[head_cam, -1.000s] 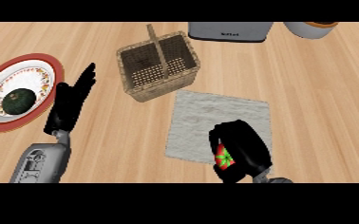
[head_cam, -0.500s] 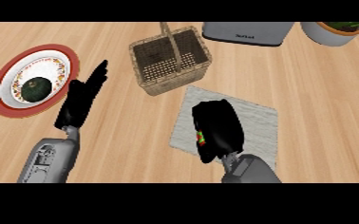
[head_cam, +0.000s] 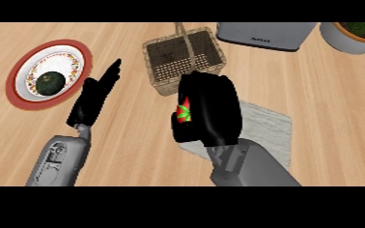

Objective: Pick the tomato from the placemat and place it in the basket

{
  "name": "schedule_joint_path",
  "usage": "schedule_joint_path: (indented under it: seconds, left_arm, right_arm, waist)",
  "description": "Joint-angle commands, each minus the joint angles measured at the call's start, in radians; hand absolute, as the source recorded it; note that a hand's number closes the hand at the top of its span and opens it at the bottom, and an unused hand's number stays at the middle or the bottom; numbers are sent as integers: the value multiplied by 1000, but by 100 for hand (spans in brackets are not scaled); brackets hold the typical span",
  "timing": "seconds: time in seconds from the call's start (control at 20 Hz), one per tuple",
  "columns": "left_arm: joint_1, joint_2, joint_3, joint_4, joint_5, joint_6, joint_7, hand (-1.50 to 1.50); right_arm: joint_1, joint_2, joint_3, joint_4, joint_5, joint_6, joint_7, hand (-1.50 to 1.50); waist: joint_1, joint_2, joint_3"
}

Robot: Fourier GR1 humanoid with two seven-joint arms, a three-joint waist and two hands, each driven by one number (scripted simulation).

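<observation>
Since its fingers curled round the tomato (head_cam: 185, 111), the right hand (head_cam: 208, 108) has carried it off the placemat (head_cam: 267, 128) toward the wicker basket (head_cam: 187, 58), leaving the last stretch over the basket and the drop; the left hand (head_cam: 96, 99) rests open.

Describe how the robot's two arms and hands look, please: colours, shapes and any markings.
Both forearms are grey and blocky, coming in from the lower edge. The left forearm is lighter, with moulded panel outlines on its casing; the right forearm is darker and plainer. Each ends in a black hand: the left hand looks slim, the right hand bulky. No cables or lettering show.
</observation>
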Motion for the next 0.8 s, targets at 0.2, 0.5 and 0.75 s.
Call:
schedule_joint_path:
  seconds: [0.2, 0.5, 0.75]
  left_arm:
    - [-28, -5, -11, 30, -10, -5, 8, 0]
    - [-48, -32, -30, 36, -18, 5, 19, 0]
    - [-61, 1, 9, 53, -1, -7, 16, 0]
  right_arm:
    - [-345, 0, -37, 7, -62, -137, 305, 150]
    - [-587, 0, -125, 127, -109, -156, 405, 150]
    - [-791, 0, -198, 267, -118, -143, 466, 150]
  waist:
    - [19, -13, -9]
    - [22, -12, -11]
    - [14, -13, -13]
